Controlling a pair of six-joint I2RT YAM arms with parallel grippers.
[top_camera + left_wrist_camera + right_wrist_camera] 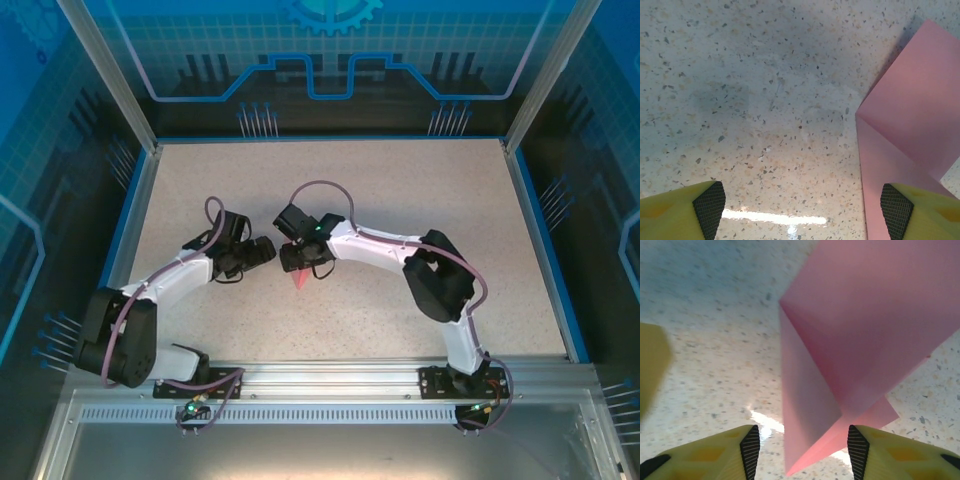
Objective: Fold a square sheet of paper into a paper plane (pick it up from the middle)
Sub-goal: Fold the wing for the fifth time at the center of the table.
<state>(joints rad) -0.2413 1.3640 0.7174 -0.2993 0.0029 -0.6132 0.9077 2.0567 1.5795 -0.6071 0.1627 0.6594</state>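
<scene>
The square sheet of paper (299, 281) is pink and folded into a pointed shape with creases, lying on the table between the two arms. In the right wrist view the paper (860, 330) stands up between the fingers of my right gripper (804, 450). The jaws are apart, with a gap on the left pad's side. My right gripper (300, 265) hovers right over the paper. My left gripper (268, 252) sits just left of it, wide open (802, 212), with bare table between the fingers. The paper (910, 125) lies along its right finger (896, 210).
The speckled table (400, 190) is bounded by blue rails and transparent walls on three sides. A metal rail with the arm bases runs along the near edge (330, 378). A blurred yellow finger (652, 365) shows at the left of the right wrist view.
</scene>
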